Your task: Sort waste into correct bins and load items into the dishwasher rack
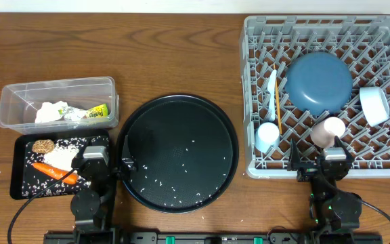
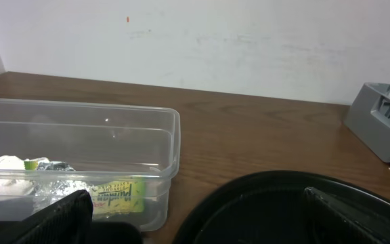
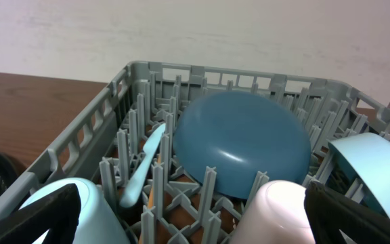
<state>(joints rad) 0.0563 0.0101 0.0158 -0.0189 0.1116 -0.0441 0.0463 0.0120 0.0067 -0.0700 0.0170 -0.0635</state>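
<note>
Overhead, we see the plate (image 1: 319, 83) and bowl (image 1: 374, 105) leaning between pegs of the rack (image 1: 254, 41) to drain, paper (image 1: 49, 112) in the tub (image 1: 12, 91), and carrot (image 1: 54, 171) in the black tray (image 1: 17, 163). Left wrist: our left gripper (image 2: 202, 220) gapes empty by the tub. Right wrist: the right gripper (image 3: 195, 220), wide and empty, faces the rack.

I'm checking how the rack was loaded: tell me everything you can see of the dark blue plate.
The dark blue plate is round and smooth, with a faint sheen, like plastic or glazed ware. It rests tilted in the light grey dishwasher rack, propped among the upright pegs near the rack's middle, its rounded back seemingly upward. Only pegs visibly touch it.
</note>
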